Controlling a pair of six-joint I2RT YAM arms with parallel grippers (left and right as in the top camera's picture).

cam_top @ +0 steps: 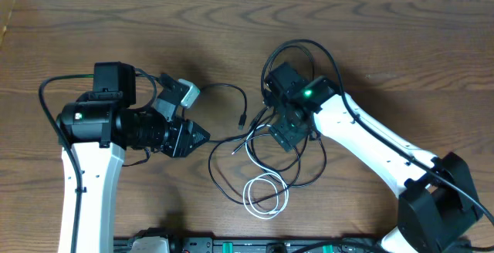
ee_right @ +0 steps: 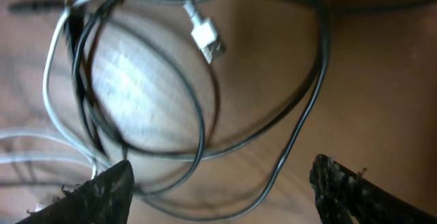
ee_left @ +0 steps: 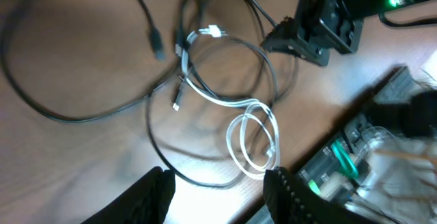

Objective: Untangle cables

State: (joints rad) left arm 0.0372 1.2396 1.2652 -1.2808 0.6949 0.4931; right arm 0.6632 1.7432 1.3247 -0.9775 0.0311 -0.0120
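The right claw (ee_right: 222, 190) hangs wide open and empty, directly over the tangle of thin black flexible cords (ee_right: 319, 74) and one white cord (ee_right: 48, 80) on the brown wooden counter (ee_right: 382, 80). It is probably lined up to pinch a strand. The left claw (ee_left: 218, 197), also spread and empty, hovers beside the heap, likely to pull the opposite way.

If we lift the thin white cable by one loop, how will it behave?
Probably floppy: the thin white cable lies in loose coils, so it would sag rather than hold shape. Likely drags neighbours, since black cables cross it near its plug. Looks light; unlikely to roll.
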